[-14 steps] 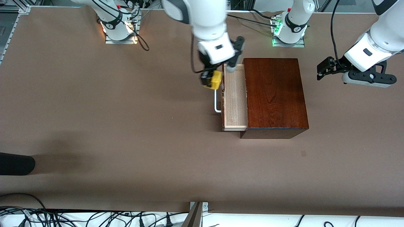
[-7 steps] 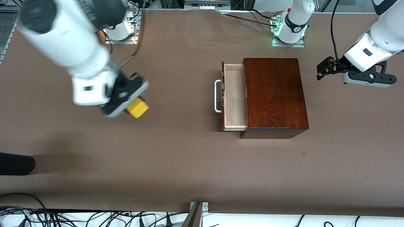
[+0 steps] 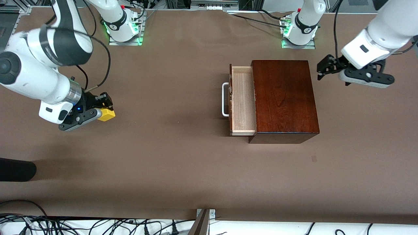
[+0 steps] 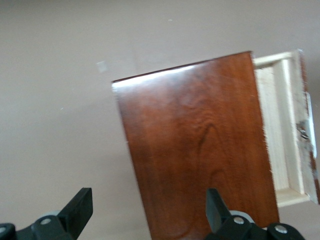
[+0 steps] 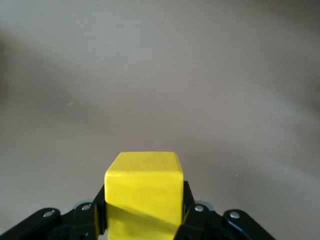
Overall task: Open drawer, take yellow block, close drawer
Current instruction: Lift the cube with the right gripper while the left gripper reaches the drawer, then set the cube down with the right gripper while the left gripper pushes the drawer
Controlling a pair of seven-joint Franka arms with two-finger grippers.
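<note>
Writing: you have no brand, label or lettering to read anywhere in these views.
Dark object: a black rounded shape [image 3: 16,169] pokes in at the table's edge, nearest the front camera, toward the right arm's end.
Table: brown surface [image 3: 163,163] — you see nothing else resting on it apart from the box.
Yellow block: the yellow block [image 3: 106,114] sits between the right gripper's fingers, over bare table toward the right arm's end, well apart from the drawer; in the right wrist view it [image 5: 144,192] fills the gap between the two black fingers [image 5: 85,215].
Right gripper: the right gripper [image 3: 99,109] is pinching the yellow block, high over the table; the block is well clear of the surface.
Drawer: the drawer [image 3: 243,99] stands pulled out of the mahogany box [image 3: 284,98] toward the right arm's end, its pale wood tray bare, white handle [image 3: 224,99] on its front.
Box, left wrist view: you see the box top [image 4: 195,150] and the open tray [image 4: 282,125] beside it.
Left gripper: the left gripper [image 3: 321,70] hangs spread apart over the table just beside the box, at the left arm's end — its fingers [image 4: 82,205] hold nothing.
</note>
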